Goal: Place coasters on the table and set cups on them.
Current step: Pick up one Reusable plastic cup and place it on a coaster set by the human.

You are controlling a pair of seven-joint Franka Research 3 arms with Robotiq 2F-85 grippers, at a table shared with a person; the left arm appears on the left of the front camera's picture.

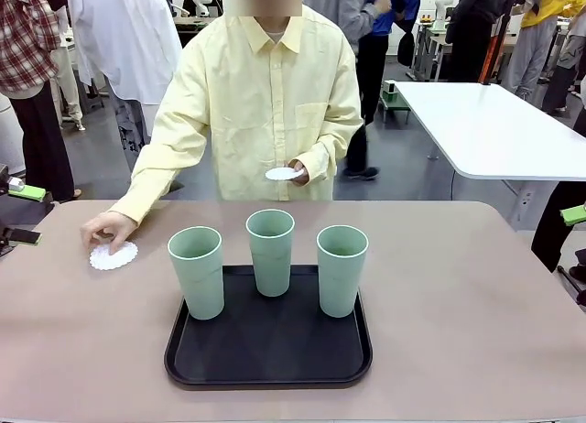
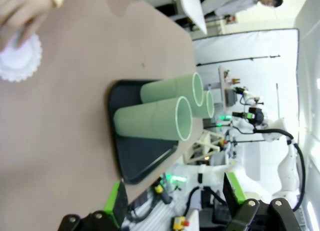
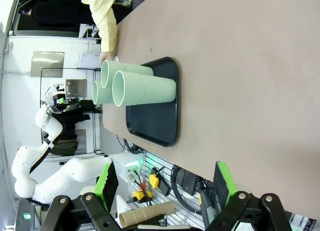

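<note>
I count three cups (image 1: 271,252), upright on the black tray (image 1: 265,368) at the middle of the table's (image 1: 476,304) near edge. Two coasters: a first coaster (image 1: 113,256) lies flat toward the far left corner under the person's hand (image 1: 108,229), and a second coaster (image 1: 282,174) is held beyond the far edge. The tabletop is beige-pink, with a white table (image 1: 494,130) and standing people behind. The left gripper (image 2: 175,193) and right gripper (image 3: 165,180) have their fingers apart and hold nothing.

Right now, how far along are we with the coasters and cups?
Early; nothing is finished. In hand: the person's hand presses one coaster onto the table, and the other hand holds another white coaster. Left: the remaining coasters, and all three cups, which stand on the tray. The left gripper and right gripper are open and empty.
</note>
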